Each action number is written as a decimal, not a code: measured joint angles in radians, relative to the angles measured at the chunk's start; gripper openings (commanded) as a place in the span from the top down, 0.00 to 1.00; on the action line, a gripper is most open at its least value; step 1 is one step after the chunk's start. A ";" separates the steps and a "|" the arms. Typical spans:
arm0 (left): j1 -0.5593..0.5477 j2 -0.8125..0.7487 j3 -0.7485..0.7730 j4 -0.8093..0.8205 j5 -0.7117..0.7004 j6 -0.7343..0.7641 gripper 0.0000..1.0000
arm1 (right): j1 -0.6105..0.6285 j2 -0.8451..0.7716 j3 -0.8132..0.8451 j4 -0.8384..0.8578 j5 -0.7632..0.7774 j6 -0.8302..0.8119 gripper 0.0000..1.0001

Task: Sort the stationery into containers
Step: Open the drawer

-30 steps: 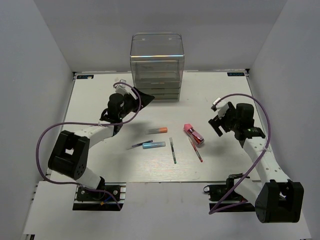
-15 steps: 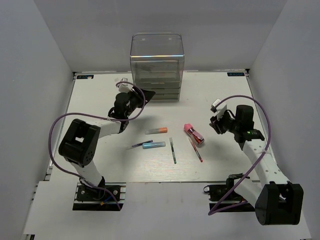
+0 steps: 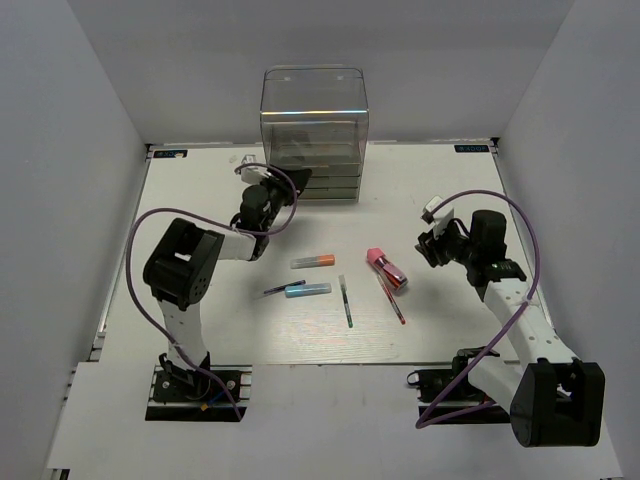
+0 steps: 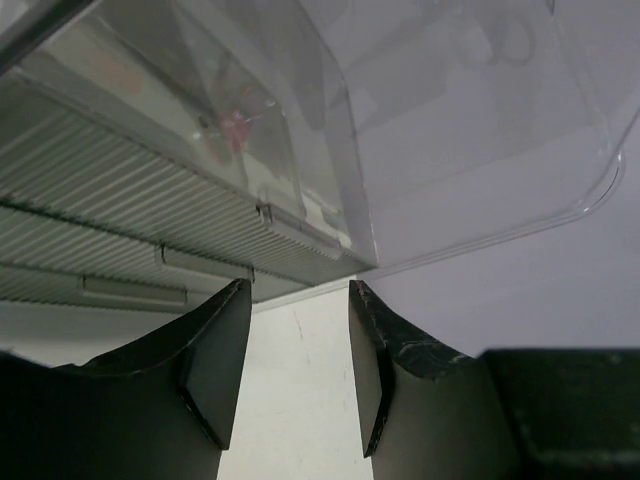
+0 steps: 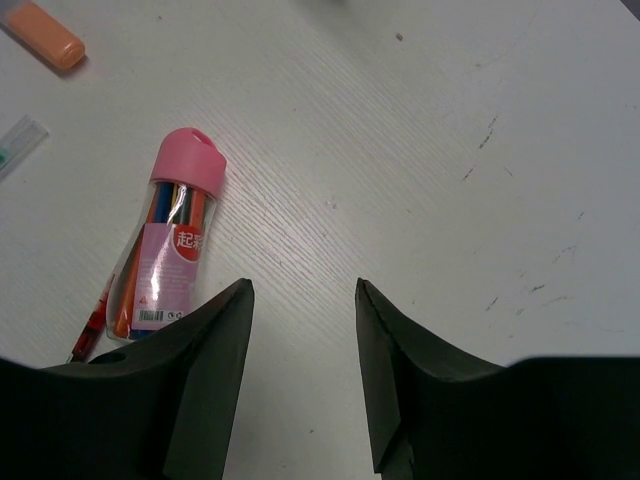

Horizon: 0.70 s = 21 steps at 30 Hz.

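The tall clear drawer box point(image 3: 313, 125) stands at the back centre. My left gripper point(image 3: 291, 181) is open and empty, just off the box's lower left corner. In the left wrist view the ribbed drawer fronts point(image 4: 130, 200) fill the upper left, with my left gripper point(image 4: 298, 292) over bare table. A pink-red tube point(image 3: 386, 267), orange-and-grey marker point(image 3: 313, 261), light blue marker point(image 3: 307, 290), red pen point(image 3: 391, 299), green pen point(image 3: 345, 300) and dark pen point(image 3: 283, 288) lie mid-table. My right gripper point(image 3: 429, 247) is open and empty, right of the tube point(image 5: 165, 250).
White walls enclose the table point(image 3: 200, 320) on the left, back and right. Purple cables loop from both arms. The right wrist view also shows the orange marker's end point(image 5: 45, 35) and the green pen's clear end at the left edge.
My left arm has reached farther back and to the right, bringing its open gripper up to the drawer box. The right gripper has barely shifted. The stationery has not moved.
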 measured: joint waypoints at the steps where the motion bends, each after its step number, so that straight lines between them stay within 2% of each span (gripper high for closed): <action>1: 0.000 0.010 0.008 0.014 -0.005 -0.003 0.46 | 0.000 0.000 -0.002 0.003 0.000 0.001 0.48; 14: 0.000 0.107 0.108 0.058 -0.061 -0.063 0.45 | 0.000 0.000 -0.015 0.022 0.001 0.014 0.47; 21: -0.003 0.158 0.117 0.085 -0.077 -0.105 0.54 | 0.000 0.000 -0.015 0.029 0.001 0.018 0.47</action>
